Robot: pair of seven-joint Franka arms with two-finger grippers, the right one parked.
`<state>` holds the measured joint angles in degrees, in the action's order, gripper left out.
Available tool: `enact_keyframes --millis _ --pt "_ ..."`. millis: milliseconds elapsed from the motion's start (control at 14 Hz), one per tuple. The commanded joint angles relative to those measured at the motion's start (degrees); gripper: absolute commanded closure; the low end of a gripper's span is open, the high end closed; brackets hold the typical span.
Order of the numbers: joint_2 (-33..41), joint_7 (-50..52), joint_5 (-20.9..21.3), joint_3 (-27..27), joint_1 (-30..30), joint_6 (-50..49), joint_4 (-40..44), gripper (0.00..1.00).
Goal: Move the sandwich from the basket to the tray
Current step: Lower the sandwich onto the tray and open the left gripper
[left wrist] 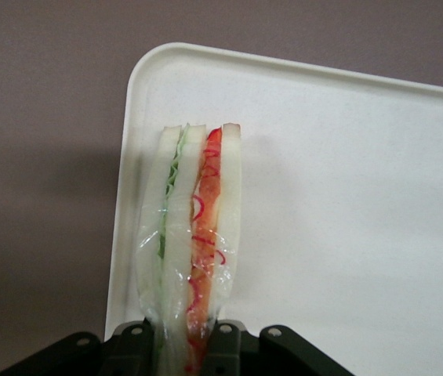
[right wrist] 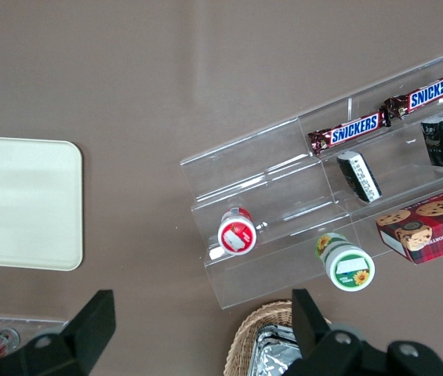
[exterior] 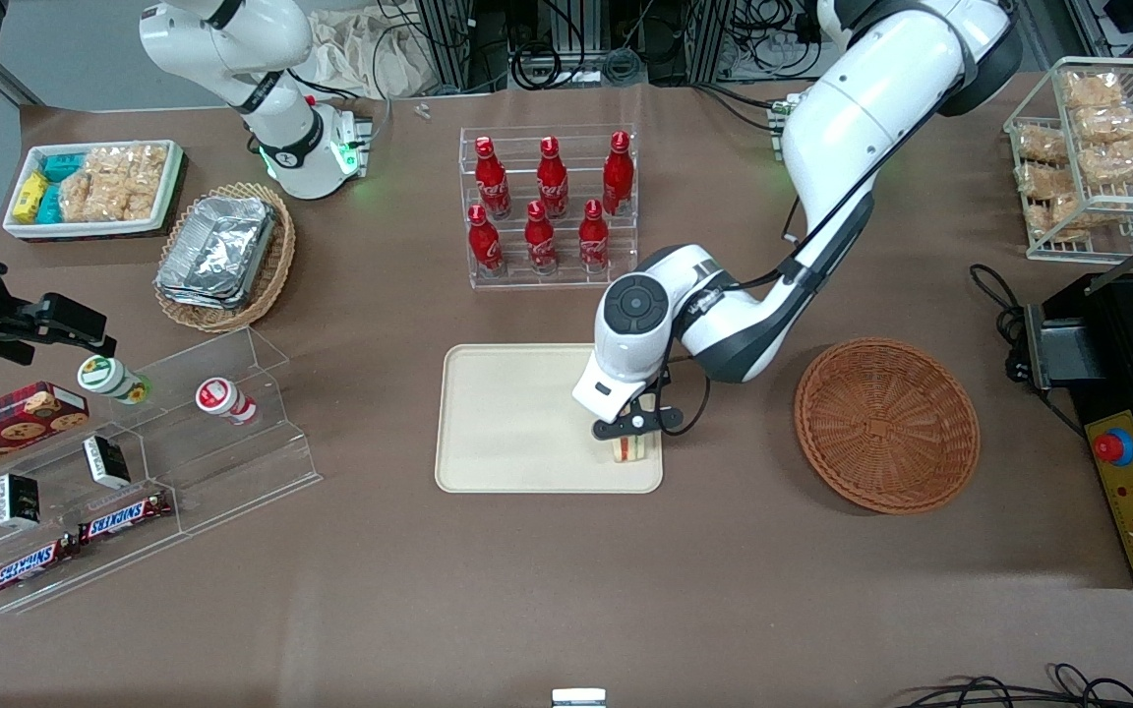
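The sandwich [exterior: 628,448] [left wrist: 194,235], a wrapped wedge of white bread with green and red-orange filling, stands on edge at the corner of the cream tray [exterior: 517,418] [left wrist: 346,196] nearest the front camera and the basket. My left gripper [exterior: 628,433] [left wrist: 190,345] is directly above it, shut on the sandwich's wrapped upper part. The round reddish-brown wicker basket [exterior: 886,425] sits empty beside the tray, toward the working arm's end of the table. Whether the sandwich touches the tray surface I cannot tell.
A clear rack of red bottles [exterior: 547,206] stands farther from the front camera than the tray. A tiered acrylic stand with cups and Snickers bars [exterior: 124,472], a tan basket with foil containers [exterior: 227,256] and a white snack bin [exterior: 94,187] lie toward the parked arm's end. A wire snack rack [exterior: 1098,157] and a black box [exterior: 1132,393] flank the basket.
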<state>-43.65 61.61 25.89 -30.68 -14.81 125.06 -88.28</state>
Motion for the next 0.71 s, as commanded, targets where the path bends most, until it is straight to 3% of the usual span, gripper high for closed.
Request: enact_keyframes --millis 0,143,214,286,357,429,643 --pt "-0.9 0.5 1.9 0.4 -0.7 0.6 1.2 1.00" --pt "-1.0 -0.8 1.8 0.4 -0.7 0.5 1.1 1.00" --pt "-1.0 -1.0 1.8 0.4 -0.7 0.5 1.1 0.94" --pt "-1.0 -1.6 1.8 0.4 -0.5 0.4 1.1 0.64" --pt "-1.0 -1.8 1.9 0.4 -0.4 0.4 1.1 0.21" --pt "-0.7 -0.9 1.3 0.4 -0.4 0.4 1.2 0.00" --pt "0.5 3.7 1.6 0.4 -0.4 -0.2 1.8 0.00"
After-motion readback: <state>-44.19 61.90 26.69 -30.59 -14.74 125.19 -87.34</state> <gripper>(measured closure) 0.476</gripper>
